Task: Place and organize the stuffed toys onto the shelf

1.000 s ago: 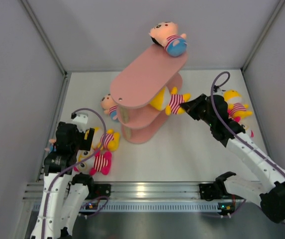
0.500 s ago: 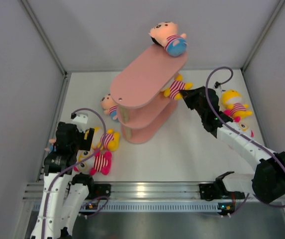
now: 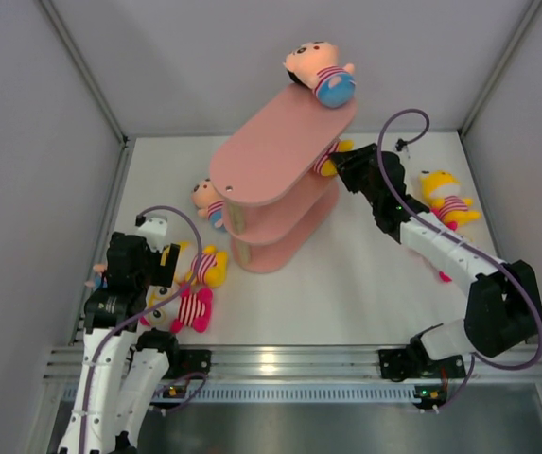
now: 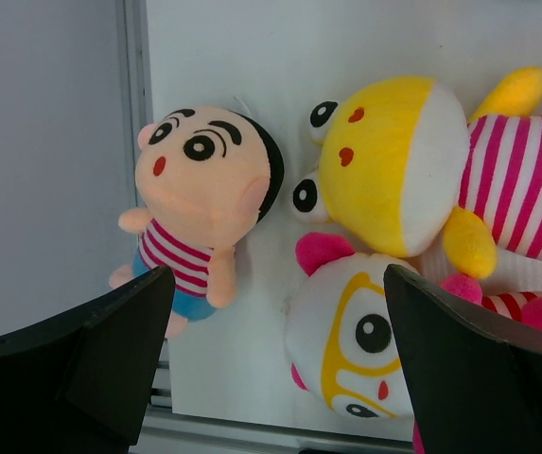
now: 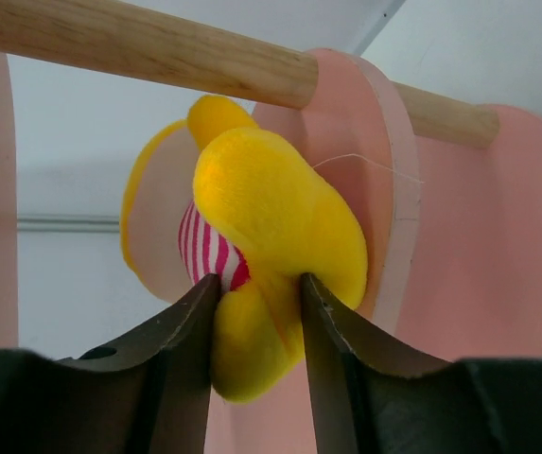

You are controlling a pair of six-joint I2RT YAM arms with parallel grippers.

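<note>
The salmon-pink shelf (image 3: 271,151) stands mid-table, with a peach-headed doll (image 3: 320,74) lying on its top tier. My right gripper (image 3: 339,161) is opening around a yellow striped toy (image 3: 329,157) in between the shelf's tiers; in the right wrist view the toy (image 5: 271,246) sits between the fingers next to the pink tiers (image 5: 384,189). My left gripper (image 3: 157,260) is open above the table, over a peach doll (image 4: 204,203), a yellow animal (image 4: 412,170) and a pink white-faced toy (image 4: 365,331). Another doll (image 3: 208,200) lies behind the shelf's left end.
A yellow toy (image 3: 445,203) lies at the right, near the side wall. Grey walls enclose the table on three sides. A wooden post (image 5: 148,43) of the shelf runs above the toy between the tiers. An aluminium rail (image 3: 280,364) runs along the near edge.
My right gripper has carried the yellow striped toy back, further into the gap under the top tier. The left arm has not moved.
</note>
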